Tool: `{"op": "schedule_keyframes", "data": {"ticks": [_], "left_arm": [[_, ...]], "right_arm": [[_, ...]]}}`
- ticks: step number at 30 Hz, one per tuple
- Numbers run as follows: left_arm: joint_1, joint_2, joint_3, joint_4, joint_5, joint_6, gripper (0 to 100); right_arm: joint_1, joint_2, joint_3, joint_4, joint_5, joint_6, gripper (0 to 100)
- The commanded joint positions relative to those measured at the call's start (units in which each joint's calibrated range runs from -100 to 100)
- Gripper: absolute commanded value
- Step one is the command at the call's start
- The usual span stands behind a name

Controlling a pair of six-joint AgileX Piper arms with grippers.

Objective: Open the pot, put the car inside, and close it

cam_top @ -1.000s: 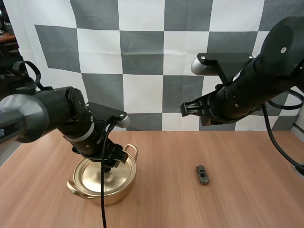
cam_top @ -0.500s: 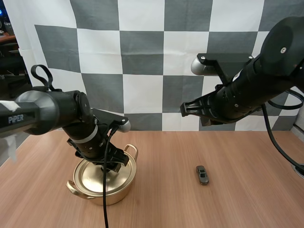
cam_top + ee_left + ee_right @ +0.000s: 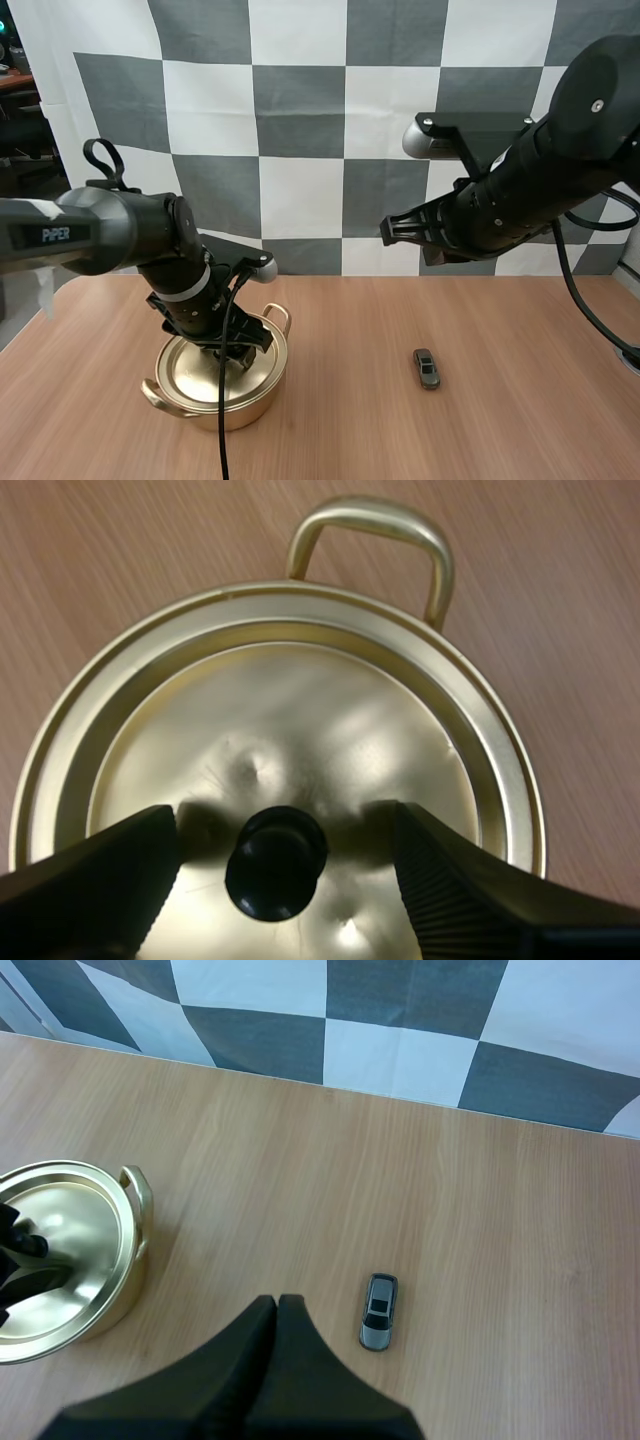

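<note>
Jaws of left gripper stand apart, flanking lid knob without contact. Right gripper is closed, empty, high above table.

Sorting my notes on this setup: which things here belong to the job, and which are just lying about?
Job: pot, lid, car, left tool open around the lid's knob, right tool shut.
Other: the wooden table.

Bright overhead light is gleaming softly on the lid; fingers of the left gripper are shading it at ten and two o'clock from the knob.
</note>
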Motion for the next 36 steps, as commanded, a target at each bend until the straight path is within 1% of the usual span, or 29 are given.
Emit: {"op": "schedule_keyframes", "data": {"ticks": [1, 8, 9, 12, 14, 25, 31, 36], "left_arm": [[0.02, 0.22, 0.16, 0.06, 0.18, 0.07, 100], [0.02, 0.20, 0.16, 0.06, 0.18, 0.07, 100], [0.02, 0.20, 0.16, 0.06, 0.18, 0.07, 94], [0.02, 0.20, 0.16, 0.06, 0.94, 0.07, 33], [0.02, 0.20, 0.16, 0.06, 1.28, -0.26, 0], [0.02, 0.07, 0.16, 0.92, 3.60, -0.26, 0], [0.02, -0.18, -1.50, 0.92, 4.75, -0.26, 0], [0.02, -3.03, -5.34, 1.18, 4.92, -0.26, 0]], "right_arm": [[0.01, 0.04, 0.03, 0.00, 0.02, 0.05, 0], [0.01, 0.04, 0.03, 0.00, 0.02, 0.05, 0], [0.01, 0.04, 0.03, 0.00, 0.02, 0.05, 0], [0.01, 0.04, 0.03, 0.00, 0.02, 0.05, 0], [0.01, 0.04, 0.03, 0.00, 0.02, 0.05, 0], [0.01, 0.04, 0.03, 0.00, 0.02, 0.05, 0], [0.01, 0.04, 0.03, 0.00, 0.02, 0.05, 0], [0.01, 0.04, 0.03, 0.00, 0.02, 0.05, 0]]}}
